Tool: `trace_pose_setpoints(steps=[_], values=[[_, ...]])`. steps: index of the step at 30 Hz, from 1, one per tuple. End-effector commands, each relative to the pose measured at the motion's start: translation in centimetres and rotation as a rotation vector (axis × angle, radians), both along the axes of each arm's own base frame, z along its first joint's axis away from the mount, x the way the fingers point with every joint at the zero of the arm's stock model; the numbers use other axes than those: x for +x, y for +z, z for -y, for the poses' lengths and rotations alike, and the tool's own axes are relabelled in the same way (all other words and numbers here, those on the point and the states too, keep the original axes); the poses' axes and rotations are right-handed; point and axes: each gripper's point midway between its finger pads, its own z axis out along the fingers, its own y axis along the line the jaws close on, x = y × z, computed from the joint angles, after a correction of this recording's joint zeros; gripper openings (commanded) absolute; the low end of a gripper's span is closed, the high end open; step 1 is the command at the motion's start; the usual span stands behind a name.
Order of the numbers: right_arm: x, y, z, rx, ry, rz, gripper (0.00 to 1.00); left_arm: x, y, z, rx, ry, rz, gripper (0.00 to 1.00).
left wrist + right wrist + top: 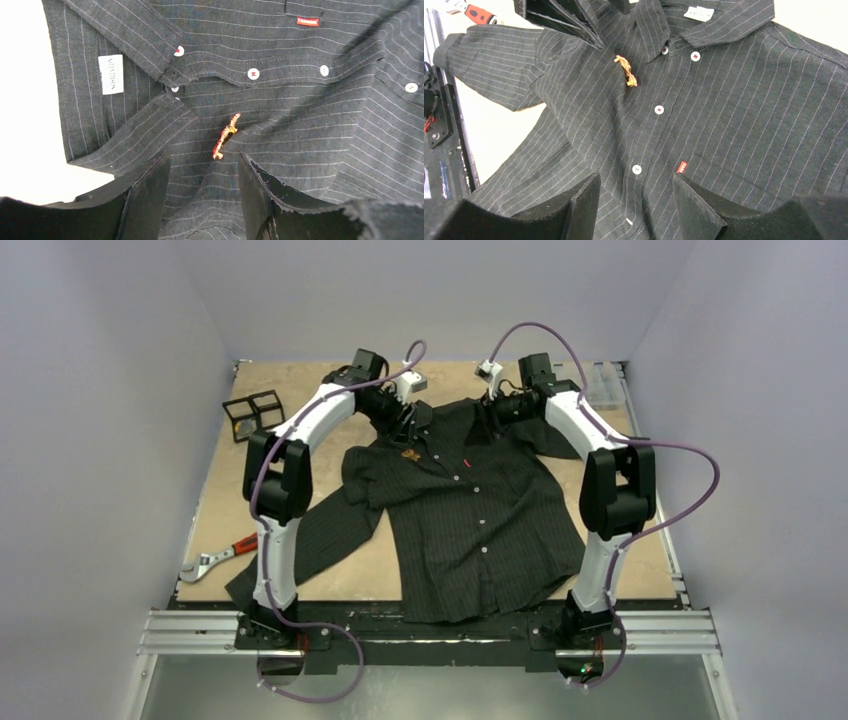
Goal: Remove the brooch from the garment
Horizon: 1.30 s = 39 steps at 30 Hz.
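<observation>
Black pinstriped long-sleeved collared shirt (pixel 470 530) lies spread on the tan worktop (pixel 225 510), centre of the overhead frame. Small gold-and-red brooch (pixel 226 136) is pinned below the collar, beside the white button row (pixel 253 74). Left end effector (pixel 204 159): fingers parted, gripping nothing, brooch just beyond its tips. Right end effector (pixel 636 180): parted, empty, above the shirt front.

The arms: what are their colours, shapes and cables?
The left arm and right arm have curved white shells between bulky black joints. A purple cable loops along each. The left tool and right tool each have two black wedge-shaped fingers; one left finger's edge looks frayed.
</observation>
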Motion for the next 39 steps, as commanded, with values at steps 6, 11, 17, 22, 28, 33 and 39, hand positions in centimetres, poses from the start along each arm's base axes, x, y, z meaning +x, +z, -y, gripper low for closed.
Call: trace_pose_setpoints(steps=[6, 11, 17, 22, 28, 33, 39], values=[[0.4, 2.0, 0.0, 0.011, -0.013, 0.074, 0.59, 0.8, 0.4, 2.1, 0.125, -0.101, 0.073, 0.5], [0.7, 2.0, 0.5, -0.001, -0.031, 0.078, 0.59, 0.9, -0.7, 2.6, 0.187, -0.102, 0.057, 0.49], [1.2, 2.8, 1.2, -0.001, -0.055, 0.121, 0.6, 0.7, -1.4, 2.4, 0.214, -0.098, 0.018, 0.49], [1.4, 2.9, 1.9, -0.003, -0.072, 0.124, 0.61, 0.1, -2.0, 2.2, 0.252, -0.103, -0.009, 0.48], [1.6, 2.7, 2.6, -0.012, -0.084, 0.122, 0.61, -0.8, -2.5, 1.7, 0.278, -0.121, -0.026, 0.42], [1.7, 2.4, 2.5, -0.003, -0.089, 0.113, 0.61, -1.2, -2.5, 1.9, 0.267, -0.145, -0.032, 0.31], [1.7, 2.4, 2.5, 0.002, -0.095, 0.105, 0.61, -1.1, -2.7, 2.0, 0.276, -0.149, -0.043, 0.31]])
